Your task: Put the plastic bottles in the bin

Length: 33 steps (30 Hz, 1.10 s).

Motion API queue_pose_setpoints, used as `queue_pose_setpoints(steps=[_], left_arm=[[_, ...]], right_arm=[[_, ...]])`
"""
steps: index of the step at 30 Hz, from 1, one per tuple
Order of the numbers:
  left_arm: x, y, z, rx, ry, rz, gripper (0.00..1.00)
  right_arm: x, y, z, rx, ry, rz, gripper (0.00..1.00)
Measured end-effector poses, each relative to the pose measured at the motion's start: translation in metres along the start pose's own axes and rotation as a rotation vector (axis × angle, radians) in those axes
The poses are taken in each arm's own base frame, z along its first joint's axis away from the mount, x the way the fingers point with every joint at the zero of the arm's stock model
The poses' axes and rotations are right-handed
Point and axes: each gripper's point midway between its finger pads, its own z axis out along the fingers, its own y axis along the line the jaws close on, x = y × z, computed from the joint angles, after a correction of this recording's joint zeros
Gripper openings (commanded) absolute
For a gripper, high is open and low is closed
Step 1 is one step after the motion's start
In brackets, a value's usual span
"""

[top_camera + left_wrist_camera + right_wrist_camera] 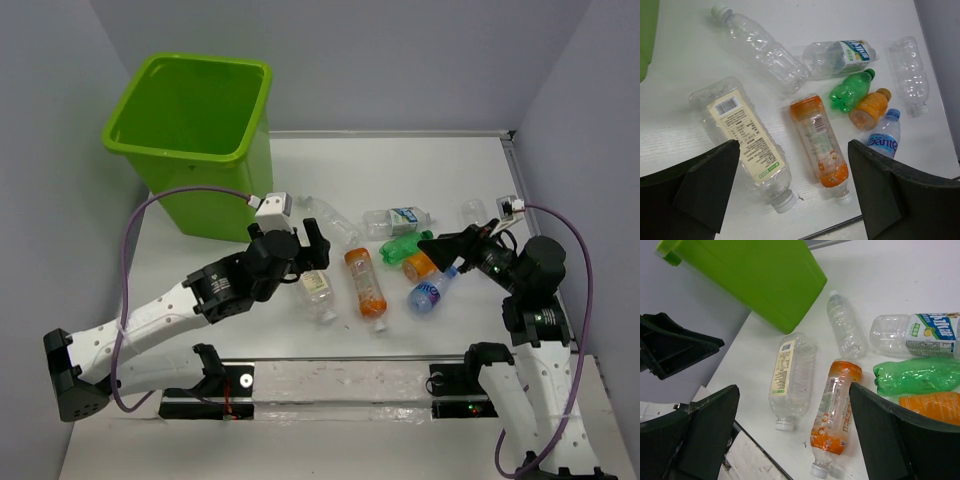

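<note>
The lime-green bin (190, 140) stands at the back left and shows in the right wrist view (755, 275). Several bottles lie on the white table (420, 160): a cream-labelled clear one (318, 290) (740, 135) (790, 377), a long orange one (365, 282) (817, 137) (836, 405), a green one (405, 245) (850, 90), a small orange one (420, 265), a blue-labelled one (430, 290) (884, 137), and clear ones (330, 215) (395, 220) (475, 212). My left gripper (305, 245) (792, 165) is open and empty above the cream-labelled bottle. My right gripper (445, 245) (794, 390) is open and empty above the green and orange bottles.
Grey walls close in the table at the back, left and right. A clear rail (340, 385) runs along the near edge between the arm bases. Purple cables (180, 200) loop over both arms. The bin's side is close behind the left gripper.
</note>
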Motion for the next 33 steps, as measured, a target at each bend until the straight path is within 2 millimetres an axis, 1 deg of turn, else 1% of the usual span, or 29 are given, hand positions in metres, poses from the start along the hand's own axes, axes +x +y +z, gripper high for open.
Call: queue_pose_setpoints(steps=[4, 6, 8, 10, 13, 15, 16, 19, 21, 25, 28, 31, 33], left_arm=[[-0.002, 0.019, -0.005, -0.109, -0.006, -0.057, 0.99], [0.004, 0.033, -0.005, -0.180, -0.002, -0.081, 0.99], [0.011, 0.041, -0.002, -0.226, 0.012, -0.078, 0.99], [0.026, 0.052, 0.007, -0.304, 0.039, -0.063, 0.99], [0.055, 0.069, 0.023, -0.433, 0.103, -0.006, 0.99], [0.069, 0.077, 0.030, -0.503, 0.139, 0.027, 0.99], [0.074, 0.078, 0.034, -0.531, 0.151, 0.038, 0.99], [0.081, 0.079, 0.041, -0.561, 0.158, 0.040, 0.99], [0.082, 0.079, 0.043, -0.563, 0.155, 0.032, 0.99], [0.081, 0.071, 0.050, -0.532, 0.137, 0.000, 0.99], [0.083, 0.067, 0.057, -0.519, 0.138, -0.013, 0.99], [0.096, 0.068, 0.069, -0.525, 0.155, -0.007, 0.99], [0.108, 0.076, 0.075, -0.543, 0.172, 0.006, 0.99]], right_arm=[[0.003, 0.002, 0.000, -0.008, 0.010, -0.003, 0.96], [0.005, 0.001, 0.000, -0.008, 0.012, -0.005, 0.96], [0.008, 0.000, 0.000, -0.010, 0.019, -0.003, 0.96], [0.011, 0.000, 0.000, -0.013, 0.034, 0.002, 0.96], [0.015, 0.002, 0.001, -0.025, 0.051, 0.007, 0.96], [0.016, 0.002, 0.001, -0.030, 0.060, 0.010, 0.96], [0.018, 0.002, 0.001, -0.032, 0.064, 0.011, 0.96], [0.023, -0.001, 0.002, -0.029, 0.078, 0.020, 0.96], [0.026, -0.003, 0.002, -0.028, 0.088, 0.027, 0.96], [0.032, -0.005, 0.004, -0.034, 0.109, 0.038, 0.96], [0.032, -0.005, 0.004, -0.034, 0.110, 0.039, 0.96], [0.033, -0.004, 0.004, -0.038, 0.113, 0.039, 0.96], [0.033, -0.004, 0.004, -0.039, 0.114, 0.040, 0.96]])
